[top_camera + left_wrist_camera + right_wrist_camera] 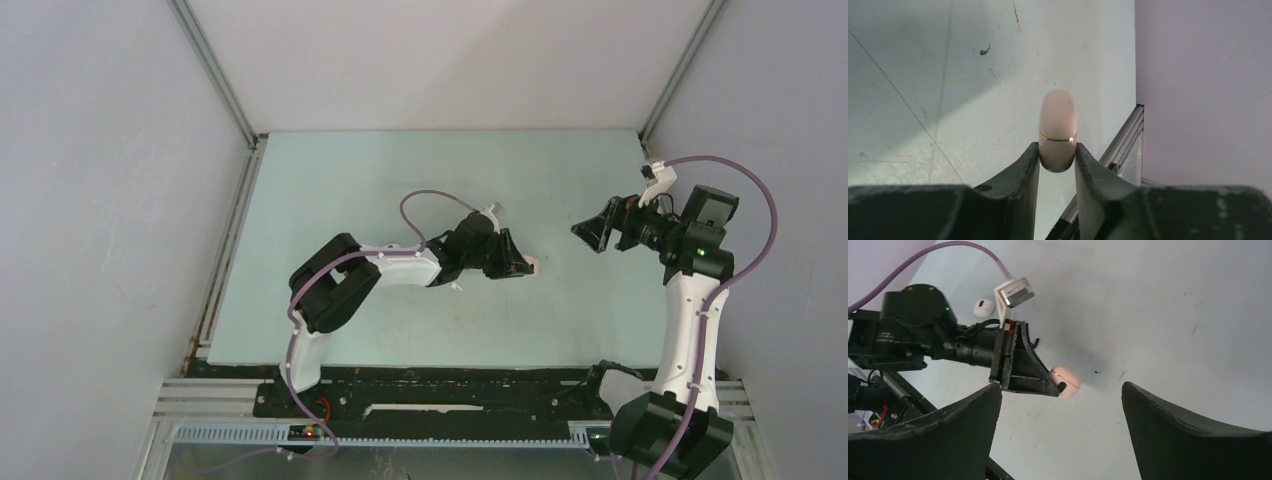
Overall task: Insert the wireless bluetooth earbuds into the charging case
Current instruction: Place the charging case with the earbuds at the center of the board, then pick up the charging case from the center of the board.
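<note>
Left wrist view: found left gripper (pixel 1058 152) clamped on the pale charging case (pixel 1058 120) over mid-table, lid seam shut, long axis running out past the fingertips. Noted right gripper (pixel 592 232) slightly farther and right of it, spread wide and empty, facing left at the case. Spotted small white piece (pixel 983 306) on table (pixel 1168 300) leftward past the left wrist; cannot tell earbud from second case.

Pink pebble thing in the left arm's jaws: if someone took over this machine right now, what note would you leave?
Left gripper: jaws shut on the pink case, lid closed.
Right gripper: jaws open, empty, facing the case.
A small white item lies on the table, apart from both; case or bud, cannot tell.
Done: case gripped.
Left: open it, seat the earbuds; none clearly in view.
</note>
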`<state>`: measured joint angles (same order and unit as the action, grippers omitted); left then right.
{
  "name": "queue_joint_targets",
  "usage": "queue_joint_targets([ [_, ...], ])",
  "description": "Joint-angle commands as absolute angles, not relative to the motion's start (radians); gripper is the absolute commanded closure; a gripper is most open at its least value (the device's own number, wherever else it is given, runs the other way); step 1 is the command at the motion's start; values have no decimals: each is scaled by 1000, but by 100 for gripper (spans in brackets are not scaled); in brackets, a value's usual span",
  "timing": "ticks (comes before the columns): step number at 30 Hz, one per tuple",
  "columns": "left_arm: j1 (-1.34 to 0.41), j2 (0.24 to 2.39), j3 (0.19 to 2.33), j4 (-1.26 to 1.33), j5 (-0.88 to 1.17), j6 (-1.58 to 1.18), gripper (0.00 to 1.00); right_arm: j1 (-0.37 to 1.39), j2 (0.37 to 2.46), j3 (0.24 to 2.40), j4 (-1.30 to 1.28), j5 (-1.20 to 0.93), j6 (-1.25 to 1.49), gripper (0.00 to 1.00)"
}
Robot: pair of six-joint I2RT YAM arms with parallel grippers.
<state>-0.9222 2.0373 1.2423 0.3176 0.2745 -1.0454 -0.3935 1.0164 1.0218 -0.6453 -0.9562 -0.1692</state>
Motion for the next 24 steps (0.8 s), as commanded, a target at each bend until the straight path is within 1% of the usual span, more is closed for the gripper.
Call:
queue_joint_targets([
  [1, -913, 2050, 1346, 181, 304, -1095, 64, -390, 997, 1038, -643, -1006, -142, 8],
  [6, -900, 2069, 1349, 126, 315, -1099, 53, -361, 999, 1038, -686, -881, -196, 8],
  [9, -880, 2052, 1294, 161, 322, -1117, 51, -348, 1005, 1039, -736, -867, -242, 8],
  [12, -859, 1986, 1219, 186, 302, -1085, 49, -332, 1011, 1038, -780, -871, -287, 8],
  [15, -855, 1850, 1136, 180, 227, -973, 45, -272, 1035, 1037, -791, -825, -302, 8],
  [18, -856, 1654, 1034, 178, 154, -858, 40, -161, 1063, 1025, -759, -752, -329, 9],
  [21, -857, 1463, 952, 92, 34, -733, 39, -38, 1095, 999, -696, -717, -357, 13],
  [24, -856, 1244, 847, 17, -161, -639, 38, 73, 1150, 999, -650, -736, -417, 21],
])
